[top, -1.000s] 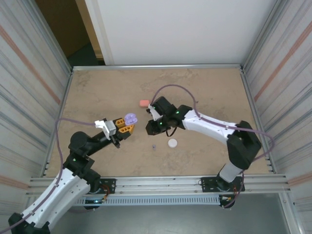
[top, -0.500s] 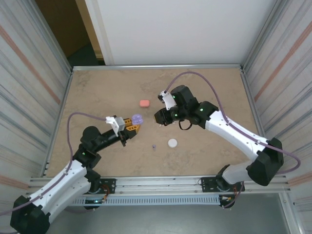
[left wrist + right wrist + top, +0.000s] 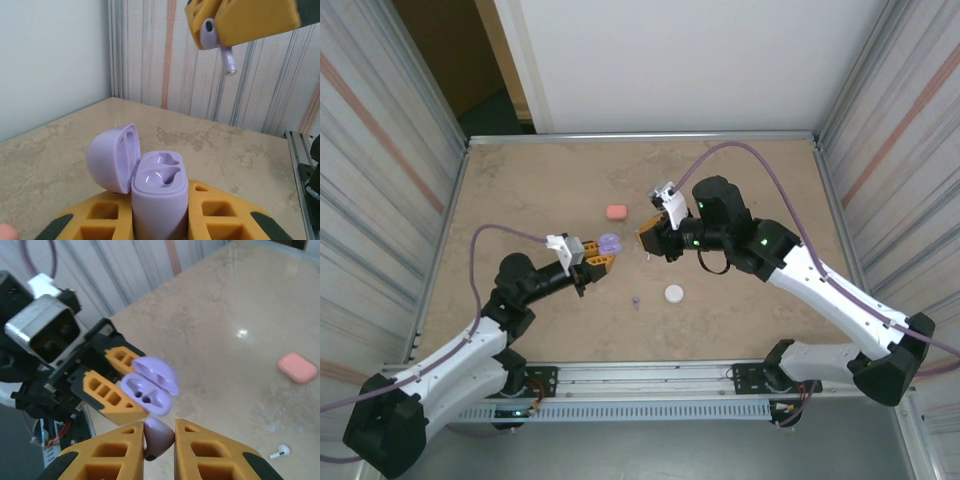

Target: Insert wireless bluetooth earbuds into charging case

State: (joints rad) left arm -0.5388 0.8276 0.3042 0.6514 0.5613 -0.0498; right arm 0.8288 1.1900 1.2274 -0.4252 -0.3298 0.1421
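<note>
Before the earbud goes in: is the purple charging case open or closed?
Open. The lid of the purple charging case is swung back, and both wells show empty.

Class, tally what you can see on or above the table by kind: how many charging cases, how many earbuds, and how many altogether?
Cases: 3 (pink case, white case, purple case)
Earbuds in view: 3 (held purple earbud, loose purple earbud, white earbud)
Total: 6
</note>
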